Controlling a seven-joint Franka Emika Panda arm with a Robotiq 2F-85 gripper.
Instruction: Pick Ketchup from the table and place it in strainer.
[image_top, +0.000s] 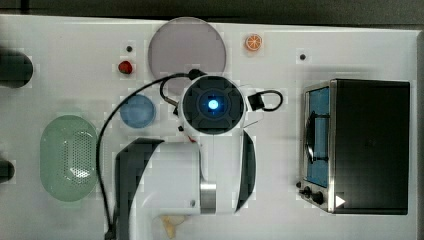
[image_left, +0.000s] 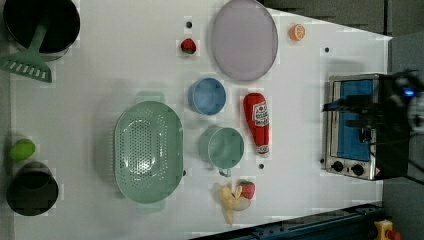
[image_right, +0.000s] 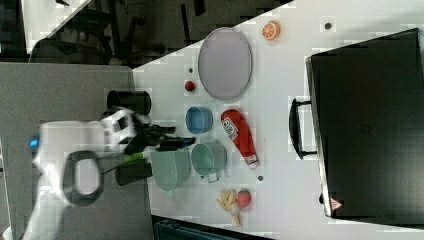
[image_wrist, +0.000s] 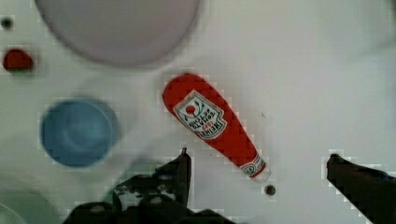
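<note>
Ketchup (image_left: 256, 121) lying flat on the white counter (image_left: 100, 75), label up, cap end toward the left view's bottom, just beside the blue bowl (image_left: 207, 95) and the green cup (image_left: 222, 147), both on the left view's left of it. Beyond these, further to the left view's left, the strainer (image_left: 148, 151), empty and well apart from the bottle. Near the bottle's fat end, the large grey plate (image_left: 243, 38); near the cap, a small dark dot on the counter. In the wrist view, tool (image_wrist: 257, 172) hanging above the bottle with fingers (image_wrist: 183, 168) spread fully wide, holding nothing, the cap end between them and the thick body off to one side. Step in hand, as judged: coming down for the grasp, nothing picked yet. For doing it well: better to shift along the bottle toward the labelled middle before descending, since the neck is thin and the smooth plastic may slip or swing. Also good to turn the wrist so that the fingers stand across the bottle's long axis, one on each long side. Care needed with the finger on the cup side, because the green cup sits close and could be pushed. After closing, straight lift first, then travel over the cup to the strainer, and release low.
</note>
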